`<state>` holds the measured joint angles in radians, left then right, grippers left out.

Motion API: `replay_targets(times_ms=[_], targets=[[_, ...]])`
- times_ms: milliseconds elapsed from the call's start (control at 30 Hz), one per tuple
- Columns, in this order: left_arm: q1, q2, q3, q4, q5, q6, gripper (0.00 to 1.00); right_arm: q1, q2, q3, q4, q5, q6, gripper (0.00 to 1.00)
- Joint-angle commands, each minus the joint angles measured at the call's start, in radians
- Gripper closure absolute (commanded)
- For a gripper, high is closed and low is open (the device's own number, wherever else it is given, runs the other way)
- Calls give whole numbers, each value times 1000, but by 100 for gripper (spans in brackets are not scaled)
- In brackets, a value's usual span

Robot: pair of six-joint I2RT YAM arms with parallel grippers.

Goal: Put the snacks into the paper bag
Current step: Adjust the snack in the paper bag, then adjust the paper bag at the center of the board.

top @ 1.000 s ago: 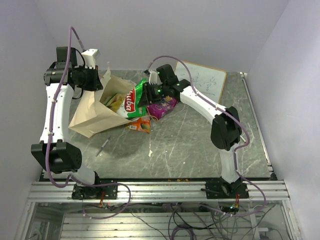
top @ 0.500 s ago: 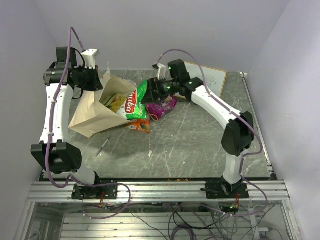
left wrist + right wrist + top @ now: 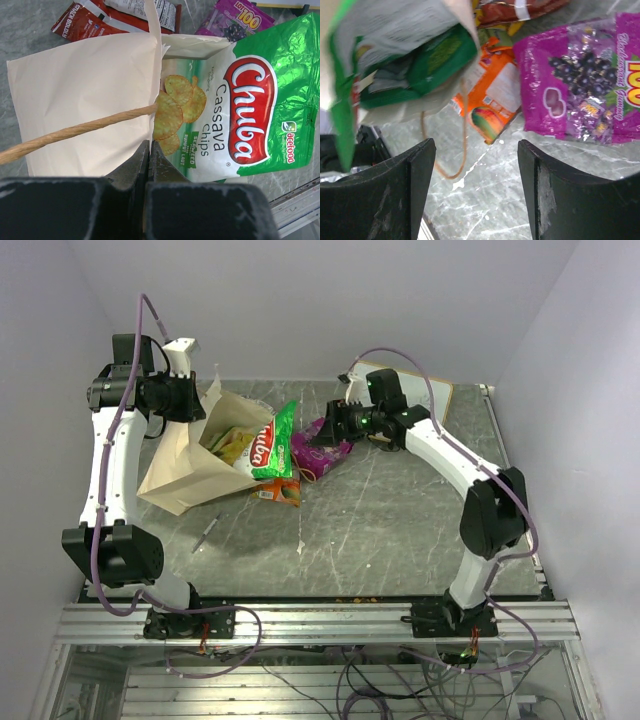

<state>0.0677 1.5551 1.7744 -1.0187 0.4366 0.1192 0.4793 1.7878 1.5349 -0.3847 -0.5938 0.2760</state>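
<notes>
The paper bag (image 3: 180,468) lies on its side with its mouth facing right. My left gripper (image 3: 192,406) is shut on the bag's upper rim (image 3: 148,145) and holds the mouth up. A green-and-white Chuba chips packet (image 3: 271,444) sticks halfway out of the mouth (image 3: 240,110). The rest of that packet shows inside the bag (image 3: 228,444). My right gripper (image 3: 334,426) is open and empty above the table (image 3: 476,145). A purple packet (image 3: 322,452) lies just below it (image 3: 580,95). An orange packet (image 3: 281,490) lies under the bag's mouth (image 3: 492,102). A red packet (image 3: 95,20) lies beyond the bag.
A framed whiteboard (image 3: 437,398) leans at the back right, mostly behind my right arm. A thin pen (image 3: 207,533) lies in front of the bag. The bag's cord handle (image 3: 462,135) loops onto the table near the orange packet.
My right gripper has let go of the green-and-white packet, opened, and pulled back to the right. The packet stays in the bag's mouth. The left arm has not moved.
</notes>
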Motion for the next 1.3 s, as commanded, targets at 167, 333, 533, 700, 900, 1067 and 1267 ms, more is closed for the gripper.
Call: replay_targets(times_ms=[167,333,533,700,900,1067,1267], targets=[[9,-46,0,50,-2,-4,93,8,169,28,100,-83,116,36],[8,-44,8,46,-3,-5,93,62,195,27,111,-120,115,36],[8,-44,8,46,-1,-4,93,91,207,19,104,-107,102,38],[8,-45,12,43,-3,-4,93,96,228,15,99,-100,95,47],[8,-44,12,44,-1,-3,93,101,267,20,91,-92,75,50],[8,-47,7,47,-1,-3,93,103,275,12,104,-111,81,58],[8,-64,15,35,-16,6,93,94,250,96,62,-154,62,100]])
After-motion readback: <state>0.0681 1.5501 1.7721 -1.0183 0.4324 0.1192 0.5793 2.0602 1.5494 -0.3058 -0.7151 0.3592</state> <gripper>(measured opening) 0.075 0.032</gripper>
